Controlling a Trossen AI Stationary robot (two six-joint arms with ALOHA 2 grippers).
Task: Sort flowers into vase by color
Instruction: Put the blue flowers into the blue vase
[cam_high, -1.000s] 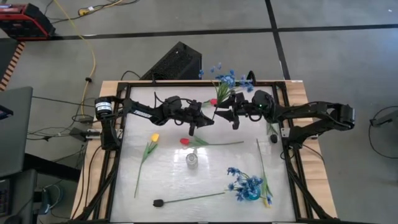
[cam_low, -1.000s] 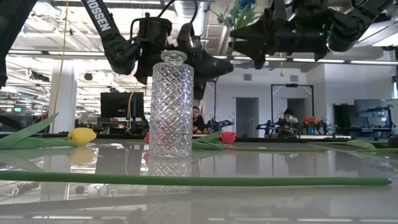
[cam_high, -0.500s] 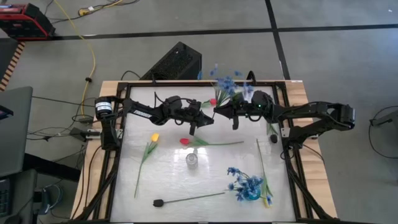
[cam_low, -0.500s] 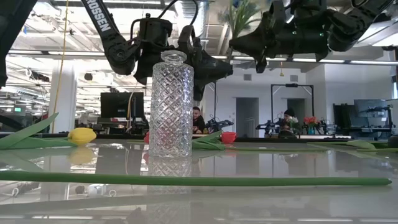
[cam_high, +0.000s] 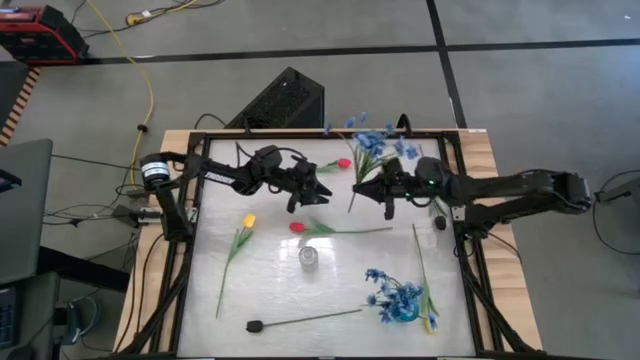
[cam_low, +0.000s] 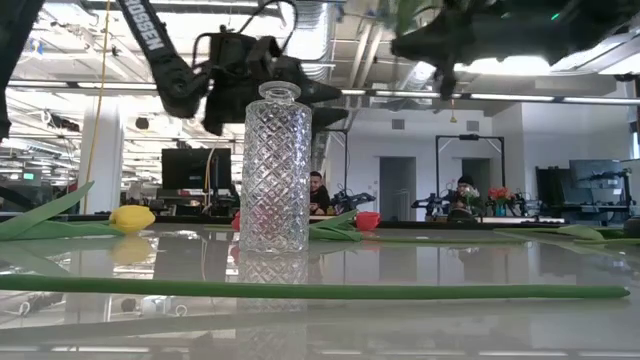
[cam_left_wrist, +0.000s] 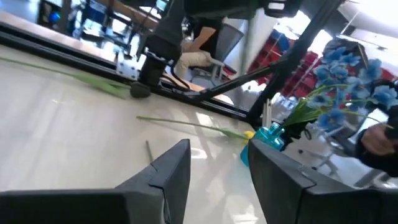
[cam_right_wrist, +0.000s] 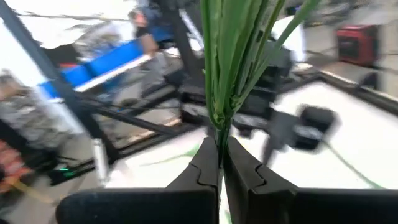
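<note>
Right wrist view: a blue flower spray (cam_high: 372, 143) is pinched by its stem in the right end effector (cam_right_wrist: 219, 163) above the surface's (cam_high: 270, 290) far edge, while the left end effector (cam_left_wrist: 217, 171) is spread empty.

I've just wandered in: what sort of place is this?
Probably a robotics lab or workshop in an open-plan office: two robot arms work at a framed table, cables trail over a concrete floor, and desks with monitors stand behind.
</note>
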